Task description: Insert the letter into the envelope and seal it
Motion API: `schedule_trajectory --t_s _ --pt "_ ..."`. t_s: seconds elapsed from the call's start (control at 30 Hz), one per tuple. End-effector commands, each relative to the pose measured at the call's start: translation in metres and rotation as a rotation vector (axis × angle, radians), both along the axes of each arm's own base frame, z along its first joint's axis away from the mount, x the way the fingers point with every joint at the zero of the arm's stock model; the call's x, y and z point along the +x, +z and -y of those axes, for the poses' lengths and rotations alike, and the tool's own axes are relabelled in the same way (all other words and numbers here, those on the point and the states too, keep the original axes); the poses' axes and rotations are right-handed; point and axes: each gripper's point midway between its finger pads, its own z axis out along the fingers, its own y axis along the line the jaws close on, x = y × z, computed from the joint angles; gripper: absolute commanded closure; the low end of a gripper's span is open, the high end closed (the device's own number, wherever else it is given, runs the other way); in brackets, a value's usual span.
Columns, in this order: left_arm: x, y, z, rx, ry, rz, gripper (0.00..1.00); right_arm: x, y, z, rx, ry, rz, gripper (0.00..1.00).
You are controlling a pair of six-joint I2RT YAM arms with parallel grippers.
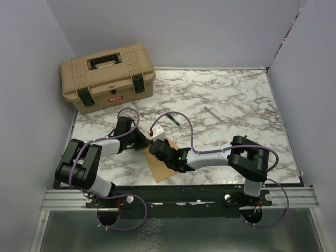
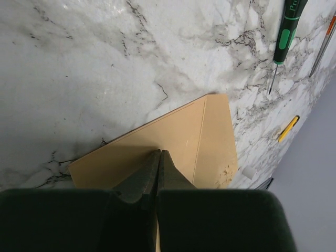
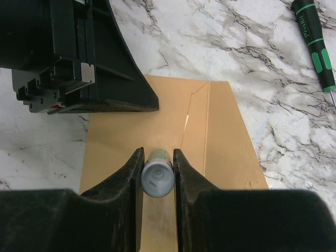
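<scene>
The kraft-brown envelope (image 1: 164, 169) lies flat on the marble table near the front edge, its flap side facing up. It also shows in the left wrist view (image 2: 184, 131) and the right wrist view (image 3: 226, 142). My left gripper (image 1: 144, 142) is shut, with its closed tips (image 2: 159, 154) down on the envelope's left part. My right gripper (image 3: 157, 157) is shut on a grey glue stick (image 3: 157, 177), whose tip is down on the envelope. The letter is hidden; only a thin pale sliver shows at a seam in the right wrist view.
A tan toolbox (image 1: 107, 76) stands at the back left. A green-handled screwdriver (image 1: 173, 119) and a thin metal tool (image 1: 212, 113) lie beyond the envelope. A small white piece (image 1: 158, 131) by the left gripper is part of the right gripper. A yellow item (image 2: 289, 128) lies near the table edge.
</scene>
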Motion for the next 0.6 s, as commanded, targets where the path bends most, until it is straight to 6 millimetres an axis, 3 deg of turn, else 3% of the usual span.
schedule_trajectory --t_s 0.0,0.33,0.57 --pt "-0.013 -0.033 -0.022 0.120 0.074 -0.107 1.00 -0.010 -0.019 0.007 -0.067 0.010 -0.051 1.00" --pt "-0.014 -0.039 -0.026 0.141 0.095 -0.132 1.00 -0.035 -0.042 0.023 -0.144 0.056 -0.153 1.00" --pt "-0.012 -0.040 -0.026 0.148 0.095 -0.137 1.00 -0.050 -0.043 0.031 -0.161 0.092 -0.184 1.00"
